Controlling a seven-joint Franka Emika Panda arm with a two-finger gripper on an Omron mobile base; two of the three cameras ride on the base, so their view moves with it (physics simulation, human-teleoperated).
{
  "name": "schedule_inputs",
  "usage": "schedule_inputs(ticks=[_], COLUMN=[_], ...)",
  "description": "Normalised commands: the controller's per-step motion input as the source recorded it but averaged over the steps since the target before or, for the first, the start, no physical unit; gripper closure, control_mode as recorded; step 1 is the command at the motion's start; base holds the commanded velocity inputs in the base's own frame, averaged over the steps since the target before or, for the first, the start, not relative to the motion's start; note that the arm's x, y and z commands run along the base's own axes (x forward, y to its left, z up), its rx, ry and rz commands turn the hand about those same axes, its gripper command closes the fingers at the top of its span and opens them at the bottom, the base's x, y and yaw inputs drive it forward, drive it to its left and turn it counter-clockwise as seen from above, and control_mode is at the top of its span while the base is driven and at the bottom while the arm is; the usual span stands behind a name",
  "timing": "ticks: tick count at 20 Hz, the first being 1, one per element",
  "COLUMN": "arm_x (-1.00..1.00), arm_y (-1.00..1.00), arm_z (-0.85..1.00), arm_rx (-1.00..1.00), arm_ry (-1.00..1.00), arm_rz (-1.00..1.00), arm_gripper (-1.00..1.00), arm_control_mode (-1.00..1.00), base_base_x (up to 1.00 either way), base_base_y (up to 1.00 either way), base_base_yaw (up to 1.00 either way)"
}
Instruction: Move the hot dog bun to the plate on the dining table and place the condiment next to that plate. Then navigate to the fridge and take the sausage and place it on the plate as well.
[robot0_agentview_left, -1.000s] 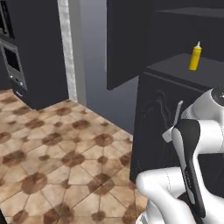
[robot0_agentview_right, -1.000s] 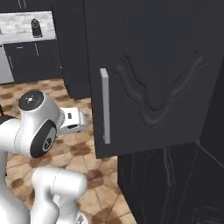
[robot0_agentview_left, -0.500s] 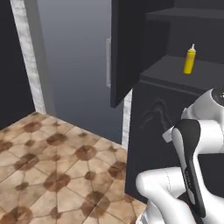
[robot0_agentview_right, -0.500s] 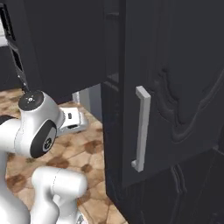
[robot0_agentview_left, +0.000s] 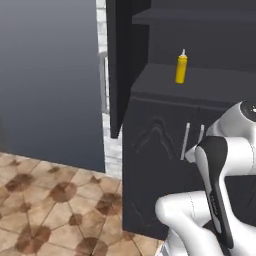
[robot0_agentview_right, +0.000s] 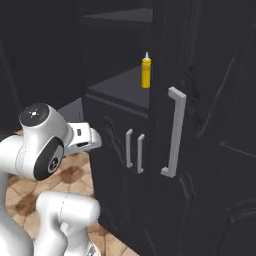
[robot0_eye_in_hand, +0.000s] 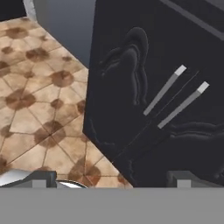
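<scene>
Standing upright on a dark countertop, the condiment (robot0_agentview_left: 181, 67) sits upper centre-right of left base view, in a recess between black cabinets; same bottle appears upper centre of right base view (robot0_agentview_right: 145, 71), near the counter's front edge. Yellow body, pale pointed nozzle up.

Gripper (robot0_eye_in_hand: 111, 179): hand view shows two dark finger tips at bottom edge, far apart w/ nothing between them, so jaws wide open, holding nothing. Hand cam looks at black lower cabinet door (robot0_eye_in_hand: 144, 92) w/ two slim grey bar handles (robot0_eye_in_hand: 165, 89), plus brown patterned tile floor (robot0_eye_in_hand: 39, 92) at left of frame.

Bottle vs gripper: bottle is on the counter above that lower cabinet, well apart from the gripper and higher; no contact.

White arm (robot0_agentview_left: 220, 170) occupies lower right of left base view, folded in front of cabinet. In right base view a long grey vertical handle (robot0_agentview_right: 173, 132) on a tall black door stands right of the bottle.
</scene>
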Motion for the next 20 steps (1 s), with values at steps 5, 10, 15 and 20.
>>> schedule_inputs(ticks=[5, 10, 15, 20], arm_x=[0.00, 0.00, 0.00, 0.00], arm_y=[0.00, 0.00, 0.00, 0.00], arm_z=[0.00, 0.00, 0.00, 0.00], arm_rx=[0.00, 0.00, 0.00, 0.00], arm_ry=[0.00, 0.00, 0.00, 0.00], arm_rz=[0.00, 0.00, 0.00, 0.00], arm_gripper=[-1.00, -1.00, -1.00, -1.00], arm_control_mode=[1.00, 1.00, 1.00, 1.00], base_base_x=[0.36, 0.63, 0.64, 0.52], base_base_y=[0.00, 0.07, 0.04, 0.27], base_base_yaw=[-0.49, -0.36, -0.23, -0.22])
